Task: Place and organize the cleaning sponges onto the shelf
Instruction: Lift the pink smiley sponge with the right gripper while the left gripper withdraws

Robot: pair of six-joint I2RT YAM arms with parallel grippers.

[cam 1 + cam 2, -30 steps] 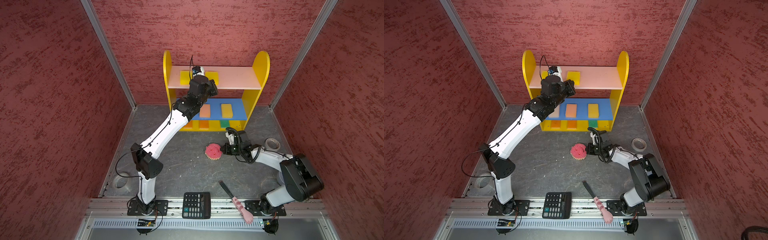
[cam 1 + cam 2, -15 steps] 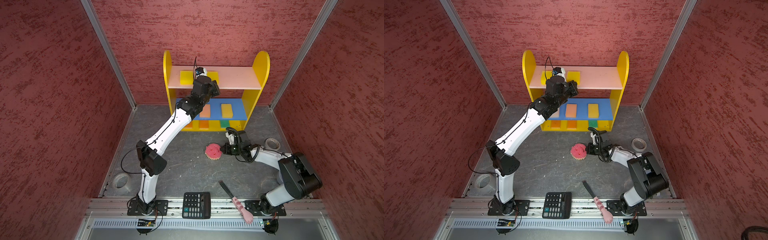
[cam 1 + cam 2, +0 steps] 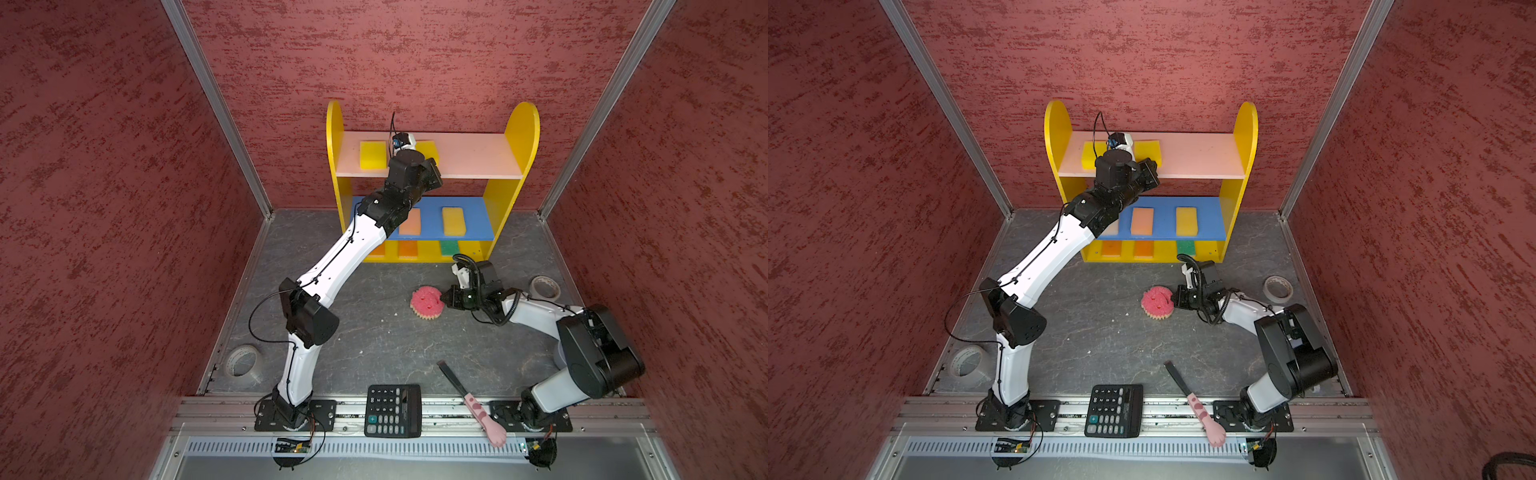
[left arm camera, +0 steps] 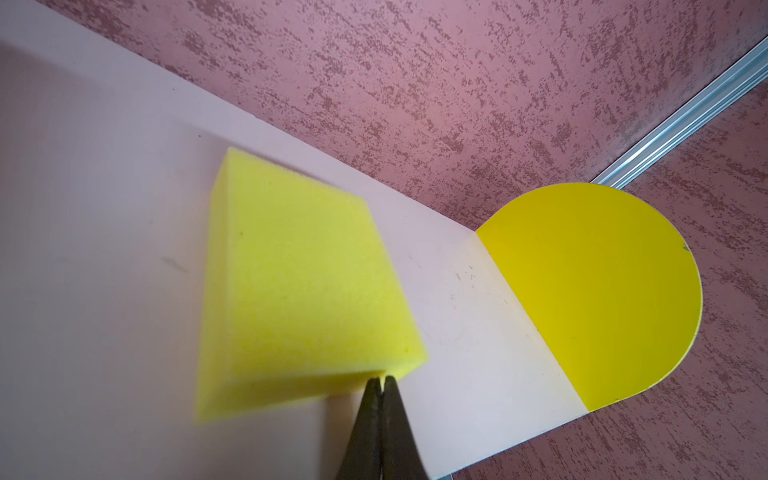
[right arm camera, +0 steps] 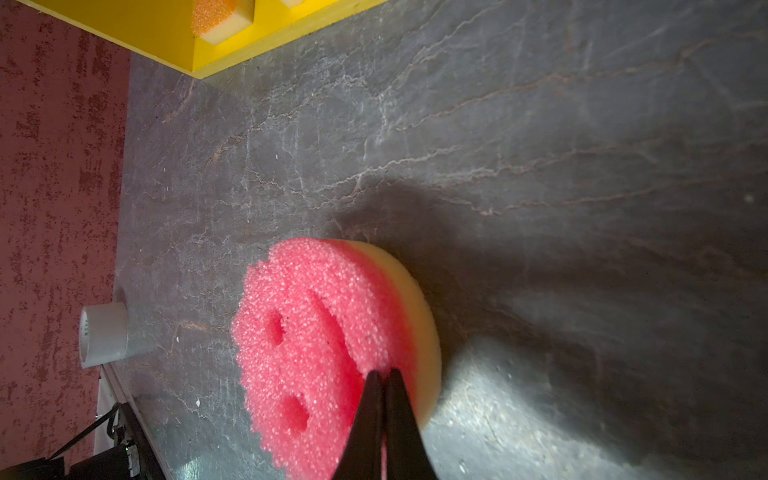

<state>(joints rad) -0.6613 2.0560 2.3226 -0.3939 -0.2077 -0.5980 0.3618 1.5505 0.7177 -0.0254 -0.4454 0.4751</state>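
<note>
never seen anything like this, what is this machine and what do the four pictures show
These are two white robot arms. Two pictures look down from overhead; two come from cameras on the wrists. The left end effector, tips shut, touches a yellow rectangular foam sponge on the pink top board of a yellow-sided shelf. The right end effector seems to pinch a round pink foam sponge, tipped up on the grey floor. A black calculator and a pink-handled black brush lie near the arms' bases.
</note>
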